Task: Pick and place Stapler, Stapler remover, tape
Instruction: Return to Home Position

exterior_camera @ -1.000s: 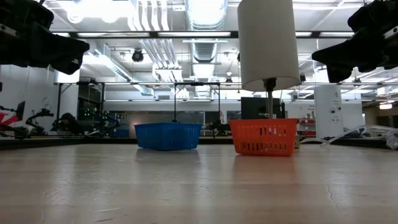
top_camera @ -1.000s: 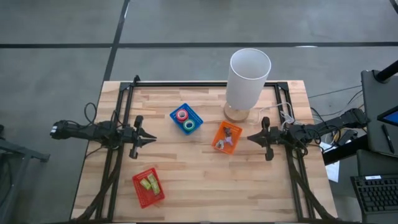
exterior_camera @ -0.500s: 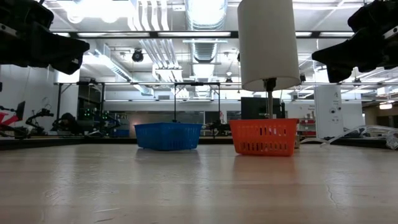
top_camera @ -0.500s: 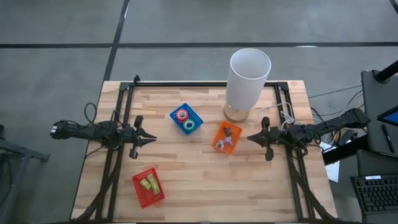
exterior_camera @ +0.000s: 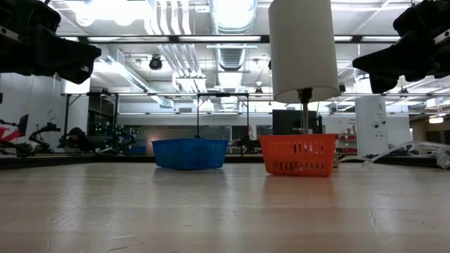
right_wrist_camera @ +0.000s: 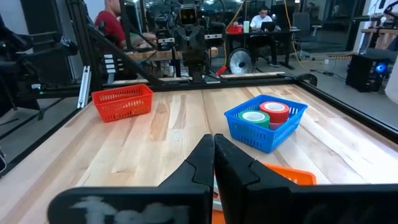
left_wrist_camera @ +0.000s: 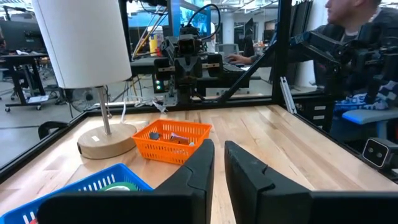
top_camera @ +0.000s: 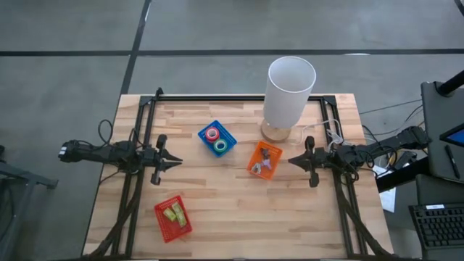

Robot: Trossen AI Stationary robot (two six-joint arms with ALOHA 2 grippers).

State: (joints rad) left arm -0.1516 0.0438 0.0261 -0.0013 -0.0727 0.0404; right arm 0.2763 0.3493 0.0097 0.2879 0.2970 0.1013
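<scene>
1. From the high view, the small pieces in the orange basket [top_camera: 264, 159] are too small for me to name.
2. In the low view, the blue basket [exterior_camera: 190, 153] hides its contents behind its wall.
3. My right gripper [right_wrist_camera: 213, 138] covers most of the orange basket in its wrist view.
4. The low view's top edge cuts off the lamp shade [exterior_camera: 304, 49].

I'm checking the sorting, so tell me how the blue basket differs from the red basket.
The blue basket holds a red tape roll and a green-faced tape roll; the red basket holds yellow-green boxes. The blue basket sits near the table's middle, close to the orange basket; the red basket sits alone by the table's edge. Both are small, upright, open-topped baskets.
</scene>
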